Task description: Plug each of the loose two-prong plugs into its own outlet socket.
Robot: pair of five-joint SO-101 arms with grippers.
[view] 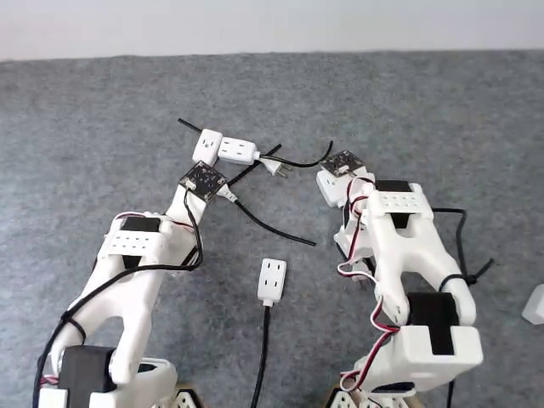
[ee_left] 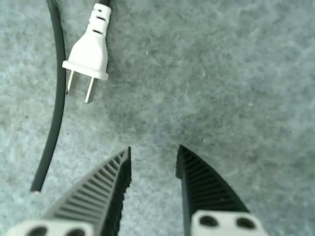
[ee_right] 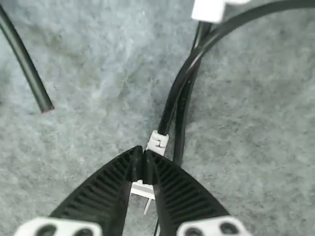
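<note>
Two-prong plug (ee_right: 158, 141), white plastic, lies under the right gripper's (ee_right: 144, 162) shut, ribbed black fingers. The left gripper (ee_left: 152, 157) gapes empty above the fuzzy grey table (ee_left: 236, 73).

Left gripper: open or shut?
Open. The left gripper has fingers apart over carpet, nothing between; white plug lies loose beyond.

Black cord (view: 274, 226) lies across centre; far carpet (view: 425, 102) open.
</note>
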